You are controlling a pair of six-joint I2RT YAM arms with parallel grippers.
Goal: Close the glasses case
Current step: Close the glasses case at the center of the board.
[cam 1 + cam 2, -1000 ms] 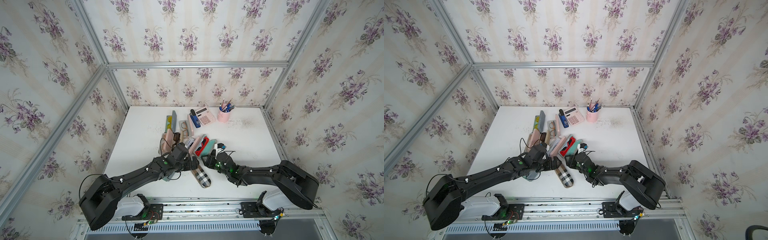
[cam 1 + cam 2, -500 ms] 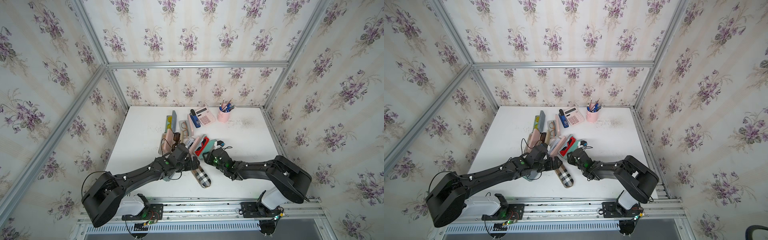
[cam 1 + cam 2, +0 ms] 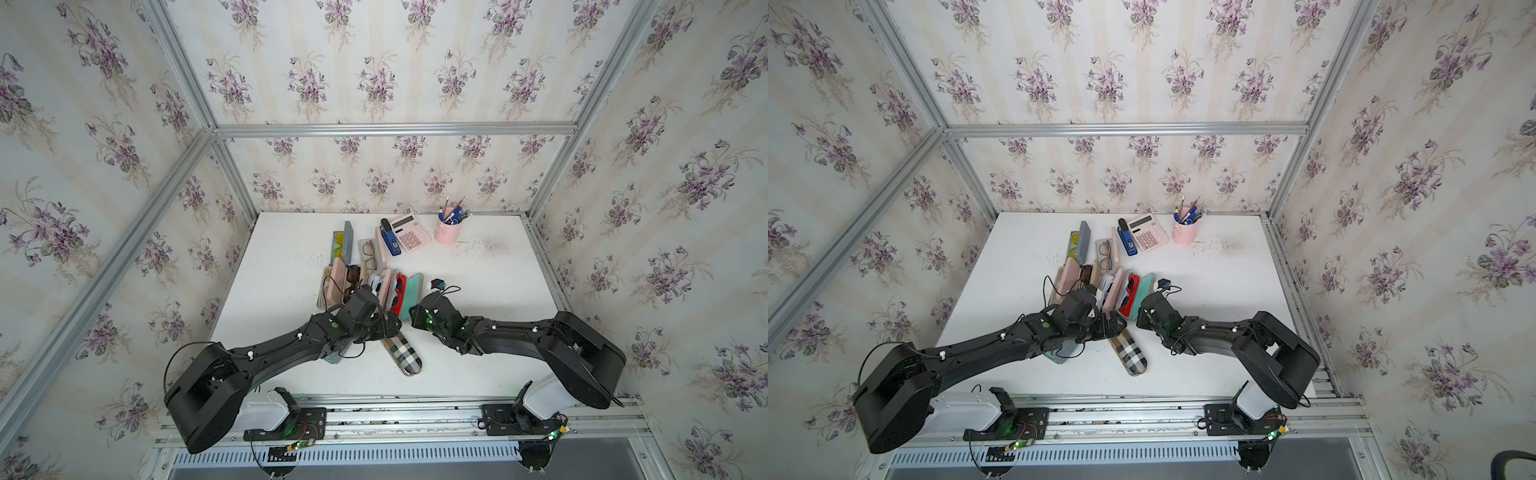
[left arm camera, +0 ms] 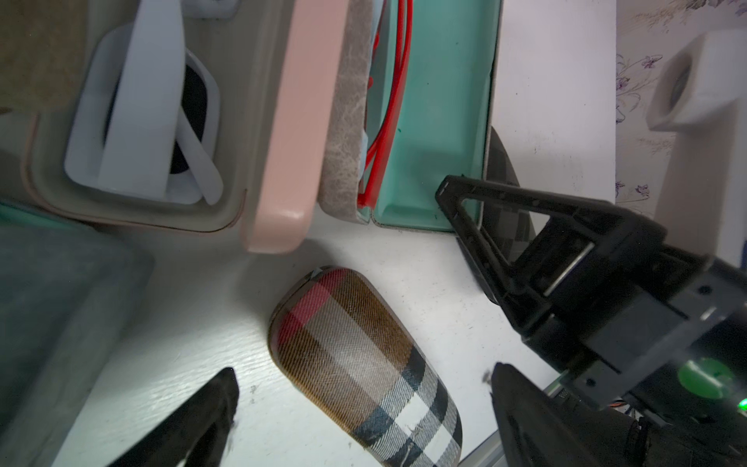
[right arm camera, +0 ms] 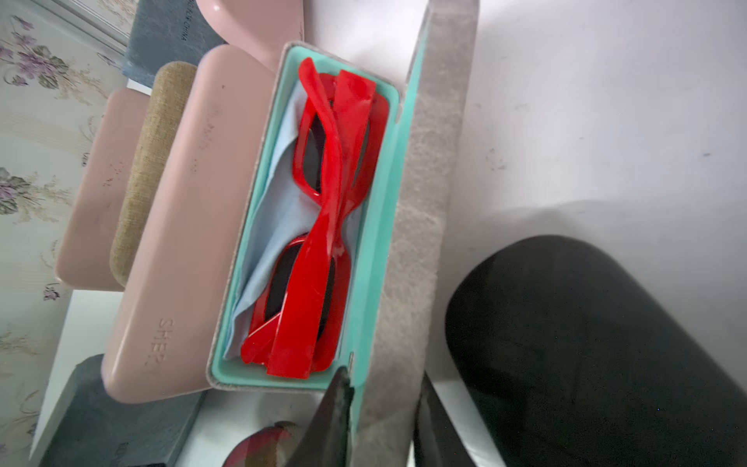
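Note:
The glasses case [image 5: 238,374], grey outside and teal inside, lies open mid-table with red sunglasses [image 5: 323,226] on a blue cloth inside. Its lid [image 5: 424,182] stands up along the hinge side and shows teal in both top views [image 3: 415,286] [image 3: 1147,286]. My right gripper [image 5: 384,378] is at the case's near end, one finger on the lid's teal inner face and one on its grey outer face, shut on the lid [image 3: 411,311]. My left gripper [image 4: 364,370] hangs open over a closed plaid case [image 3: 401,353], touching nothing.
A pink case [image 4: 283,121] holding white sunglasses [image 4: 141,121] lies against the teal one. A black rounded case [image 5: 586,343] sits beside my right gripper. More open cases, a stapler [image 3: 390,239], a calculator [image 3: 411,237] and a pink pen cup [image 3: 446,230] fill the back.
My right gripper has slid forward to the case's near end and its jaws have narrowed onto the lid. The left arm has barely moved.

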